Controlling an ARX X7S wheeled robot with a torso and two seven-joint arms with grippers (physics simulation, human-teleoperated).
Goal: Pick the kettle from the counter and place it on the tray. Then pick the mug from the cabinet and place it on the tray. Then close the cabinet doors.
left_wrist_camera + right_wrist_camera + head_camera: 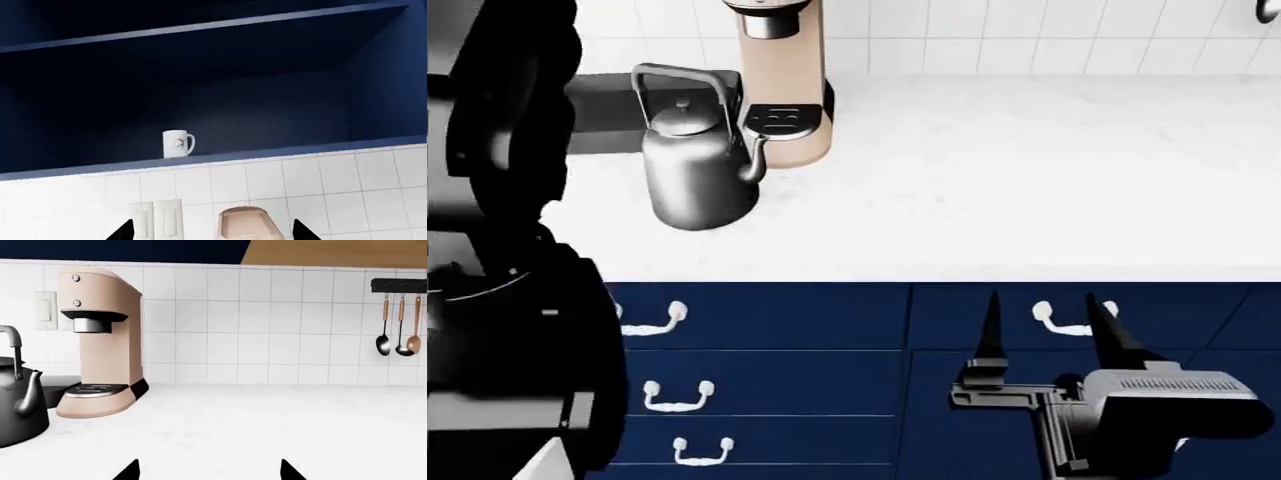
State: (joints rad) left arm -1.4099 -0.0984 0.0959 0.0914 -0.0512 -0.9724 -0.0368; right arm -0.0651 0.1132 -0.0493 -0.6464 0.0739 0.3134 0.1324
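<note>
The white mug (179,144) stands upright on the bottom board of the open dark-blue cabinet (280,100). My left gripper (213,232) is open below it, well short of the mug, and nothing is between its tips. The cabinet doors are out of view. The grey metal kettle (701,170) (20,405) stands on the white counter (1028,180), just in front of the dark tray (601,105) (59,385). My right gripper (1048,320) (208,472) is open and empty, low in front of the drawers, to the right of the kettle.
A beige coffee machine (781,80) (100,345) stands right beside the kettle; its top (247,225) shows under the cabinet. Wall switches (157,220) sit on the tiles. Ladles (397,325) hang at far right. Blue drawers (774,400) lie below the counter edge.
</note>
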